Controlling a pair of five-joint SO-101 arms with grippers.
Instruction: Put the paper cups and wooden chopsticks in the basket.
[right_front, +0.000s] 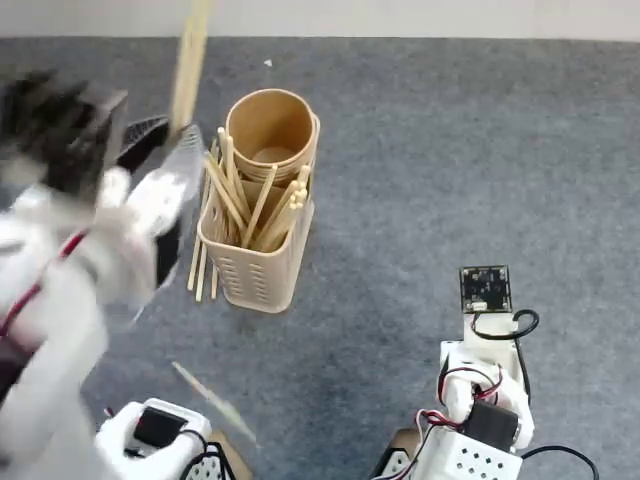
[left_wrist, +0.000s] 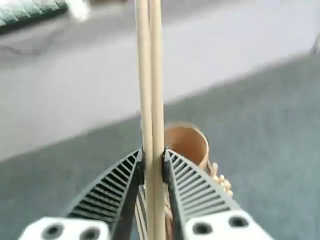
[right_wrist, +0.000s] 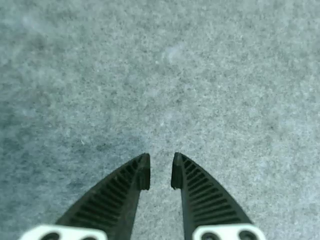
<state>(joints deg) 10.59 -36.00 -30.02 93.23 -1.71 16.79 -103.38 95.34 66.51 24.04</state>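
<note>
Chopsticks (left_wrist: 150, 75) upright near basket (right_front: 262, 280)
Left gripper (left_wrist: 153, 161) clamps them upright, likely to drop endwise beside the cup (right_front: 262, 112); right gripper (right_wrist: 160, 172) empty, jaws slightly apart.

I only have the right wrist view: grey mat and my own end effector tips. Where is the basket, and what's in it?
Observer: In the high view the basket stands on the mat, ahead of the left arm. It holds stacked paper cups and many chopsticks.
Operator: Is the left arm carrying anything?
Observer: Yes. The left end effector is shut on two chopsticks, which it holds upright beside the basket.
Operator: Anything outside the basket?
Observer: A few loose chopsticks sit against the basket's outer wall, on the left arm's side.
</note>
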